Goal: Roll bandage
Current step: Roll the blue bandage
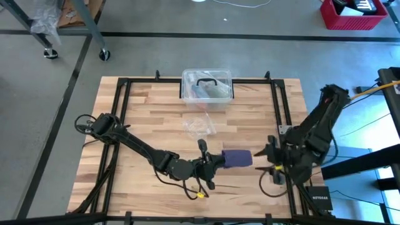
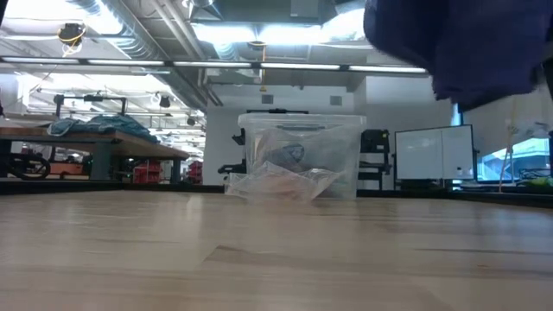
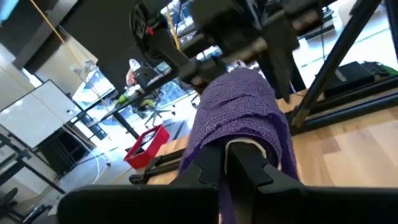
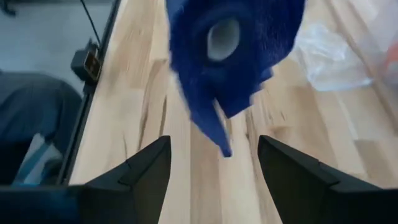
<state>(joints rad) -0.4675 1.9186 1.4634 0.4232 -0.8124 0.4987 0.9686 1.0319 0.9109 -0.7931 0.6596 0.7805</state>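
- Table (image 1: pixel 156 119) of pale wood carries a clear box (image 1: pixel 207 85) at its far edge and a crinkled wrapper (image 1: pixel 199 127) just in front of it.
- Right gripper (image 1: pixel 270 160) moves near the table's right edge, fingers spread wide and empty, facing the bandage.
- Left gripper (image 1: pixel 220 161) is clamped on the bandage.
- Bandage (image 1: pixel 237 158), rolled up with a loose tail hanging, is held above the table's front middle, between both grippers.
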